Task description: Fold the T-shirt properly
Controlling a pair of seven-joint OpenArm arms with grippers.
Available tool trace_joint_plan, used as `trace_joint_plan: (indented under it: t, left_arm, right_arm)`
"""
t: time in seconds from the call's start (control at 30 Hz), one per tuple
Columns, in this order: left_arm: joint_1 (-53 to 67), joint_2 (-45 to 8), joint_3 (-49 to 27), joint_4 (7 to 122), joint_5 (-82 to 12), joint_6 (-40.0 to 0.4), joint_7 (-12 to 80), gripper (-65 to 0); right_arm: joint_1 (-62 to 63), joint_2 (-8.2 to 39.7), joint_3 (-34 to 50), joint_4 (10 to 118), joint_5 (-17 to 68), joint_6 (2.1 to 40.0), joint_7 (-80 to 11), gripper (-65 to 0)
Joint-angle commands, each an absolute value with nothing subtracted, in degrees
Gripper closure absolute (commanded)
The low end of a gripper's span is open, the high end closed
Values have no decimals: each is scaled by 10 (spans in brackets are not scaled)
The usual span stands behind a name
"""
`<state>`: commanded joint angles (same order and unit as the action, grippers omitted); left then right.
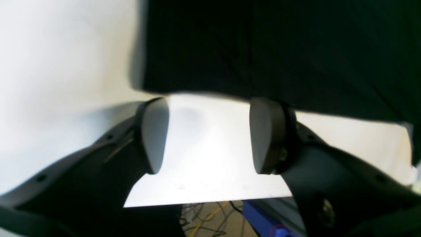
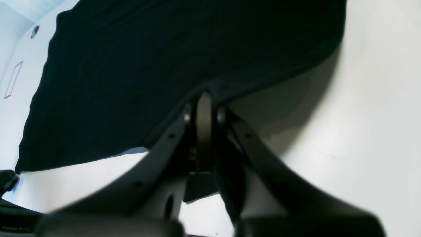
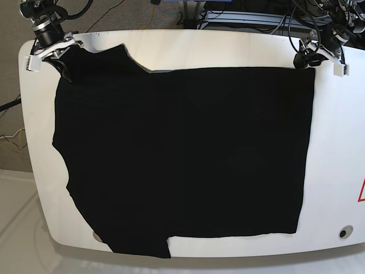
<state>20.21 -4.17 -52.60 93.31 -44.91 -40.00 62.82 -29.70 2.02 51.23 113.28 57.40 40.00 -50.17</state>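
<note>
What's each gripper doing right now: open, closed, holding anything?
Left gripper: open, empty, at the T-shirt edge.
Right gripper: shut on the T-shirt edge.

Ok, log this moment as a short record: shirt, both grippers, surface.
shirt: black T-shirt spread flat, one sleeve hanging past the table's near edge
left gripper: open, empty, at the shirt's far hem corner
right gripper: shut on the shirt's edge, cloth lifted there
surface: white table
fold: not yet begun
</note>
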Motion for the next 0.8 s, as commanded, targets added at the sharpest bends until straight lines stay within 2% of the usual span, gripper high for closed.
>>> trace_joint_plan:
  t: [0.3, 0.63, 0.8]
  left_arm:
    - [190, -42, -520, 920, -471, -400, 626, -375]
    - [176, -42, -484, 904, -490, -400, 640, -328]
    - [171, -40, -480, 902, -494, -400, 647, -335]
  right_arm:
    - [-295, 21, 513, 1133, 573, 400, -502, 0]
    - [-295, 19, 516, 1136, 575, 400, -502, 0]
    - [-295, 19, 514, 1136, 573, 400, -506, 0]
